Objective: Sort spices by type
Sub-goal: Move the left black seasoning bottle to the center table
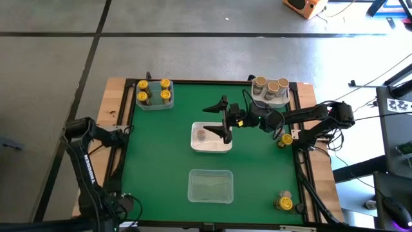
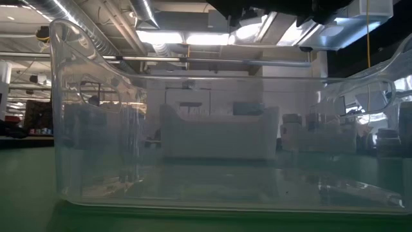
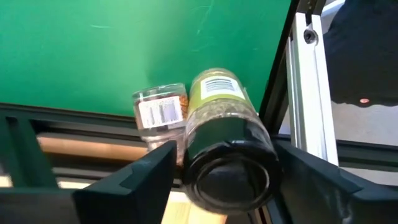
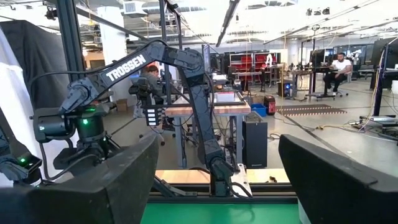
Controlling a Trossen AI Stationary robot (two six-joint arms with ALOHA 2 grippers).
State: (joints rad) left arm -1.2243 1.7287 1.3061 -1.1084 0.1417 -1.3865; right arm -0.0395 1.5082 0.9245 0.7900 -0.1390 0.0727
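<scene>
Black-lidded jar (image 3: pixel 229 149) between left fingers (image 3: pixel 134 180)

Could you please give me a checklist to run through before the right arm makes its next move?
1. Right gripper open and holding nothing: ok.
2. Right gripper over the white rectangular plastic bin: ok.
3. Room in that bin beside its one brown-lidded spice jar: ok.
4. Yellow-lidded jar at the table's right edge sorted: not ok.
5. Black-lidded glass jar secure at the left gripper: cannot tell.
</scene>
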